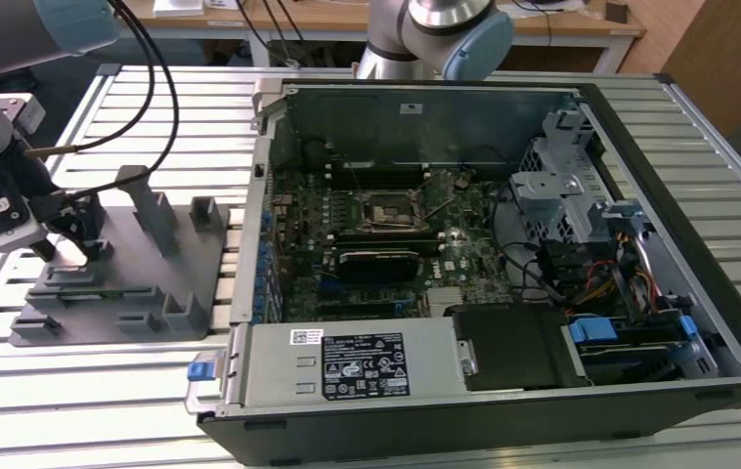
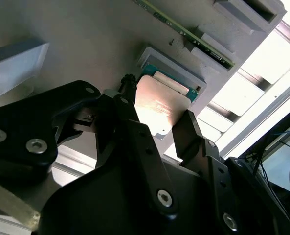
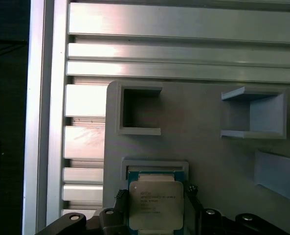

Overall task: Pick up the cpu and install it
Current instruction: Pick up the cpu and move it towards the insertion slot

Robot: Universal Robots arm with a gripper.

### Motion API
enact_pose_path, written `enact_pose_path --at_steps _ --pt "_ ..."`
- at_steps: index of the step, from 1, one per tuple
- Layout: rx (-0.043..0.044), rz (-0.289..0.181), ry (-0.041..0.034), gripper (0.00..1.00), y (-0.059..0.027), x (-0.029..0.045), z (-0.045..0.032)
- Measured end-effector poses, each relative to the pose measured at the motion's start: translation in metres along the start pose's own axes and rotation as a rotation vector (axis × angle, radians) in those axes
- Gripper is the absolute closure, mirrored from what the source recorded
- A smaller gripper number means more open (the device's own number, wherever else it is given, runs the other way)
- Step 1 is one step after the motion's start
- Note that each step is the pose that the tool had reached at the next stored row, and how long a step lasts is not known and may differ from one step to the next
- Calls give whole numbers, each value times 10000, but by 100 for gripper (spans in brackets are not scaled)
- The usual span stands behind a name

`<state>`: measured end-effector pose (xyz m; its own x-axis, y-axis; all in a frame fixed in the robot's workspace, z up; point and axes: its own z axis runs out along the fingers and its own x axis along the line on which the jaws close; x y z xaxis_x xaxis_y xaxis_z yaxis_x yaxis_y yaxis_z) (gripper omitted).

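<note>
The cpu (image 3: 156, 208), a flat square chip with a silvery top, lies at its shallow pocket in the grey fixture (image 1: 129, 293), on the exterior view's left. My gripper (image 1: 65, 242) is down over that pocket. Both wrist views show its black fingers (image 3: 121, 197) against two opposite edges of the cpu (image 2: 159, 105), so the gripper (image 2: 157, 108) is shut on it. A green rim of the chip shows at the pocket's far side. The motherboard socket (image 1: 384, 210) sits inside the open computer case (image 1: 632, 117), well to the exterior view's right of the gripper.
The fixture has upright grey posts (image 1: 149, 210) and box-shaped holders (image 3: 255, 115) close to the gripper. A green memory stick (image 2: 184, 30) lies in a slot of the fixture. The slatted metal table (image 1: 109, 391) lies all around, and a second arm's base (image 1: 443, 34) stands behind the case.
</note>
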<state>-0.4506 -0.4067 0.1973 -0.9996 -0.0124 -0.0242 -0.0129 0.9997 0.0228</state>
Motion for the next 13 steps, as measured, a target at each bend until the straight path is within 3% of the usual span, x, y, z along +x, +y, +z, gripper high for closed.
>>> enact_pose_path --at_steps 13 --pt "1 0 2 46 2 -1 -50"
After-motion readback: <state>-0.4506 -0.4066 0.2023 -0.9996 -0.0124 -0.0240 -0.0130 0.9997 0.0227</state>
